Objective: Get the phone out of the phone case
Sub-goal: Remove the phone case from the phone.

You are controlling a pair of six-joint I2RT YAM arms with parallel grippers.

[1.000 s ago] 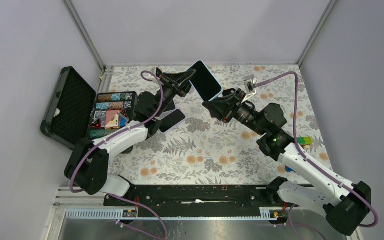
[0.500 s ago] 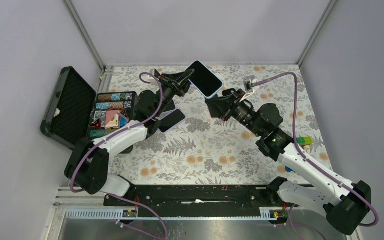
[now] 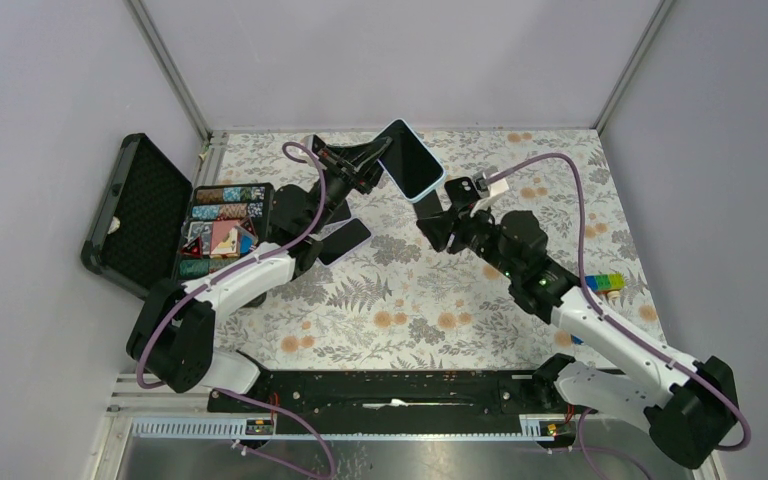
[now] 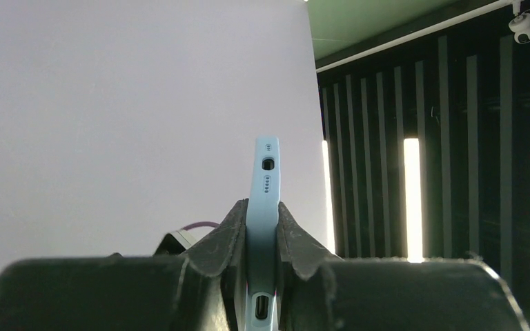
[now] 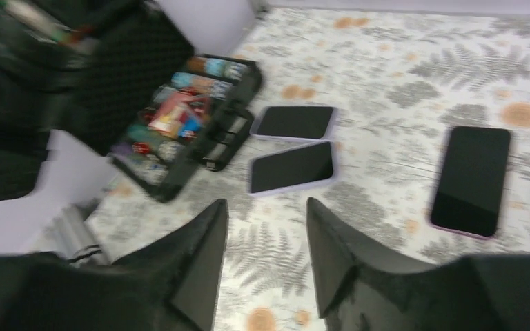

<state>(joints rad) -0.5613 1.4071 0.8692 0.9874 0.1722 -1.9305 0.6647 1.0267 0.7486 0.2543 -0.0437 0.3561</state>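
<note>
Two fingers of the left gripper are clamped flat on the phone, which sits in its light blue case, held up above the flowered table (dark screen facing the overhead camera). Near it hangs the right gripper, fingers apart and empty, over the table with four spare phones.

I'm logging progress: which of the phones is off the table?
The phone in the light-blue case, clamped in the left pincer and held in the air; the lilac-edged phones lie flat on the table.
</note>
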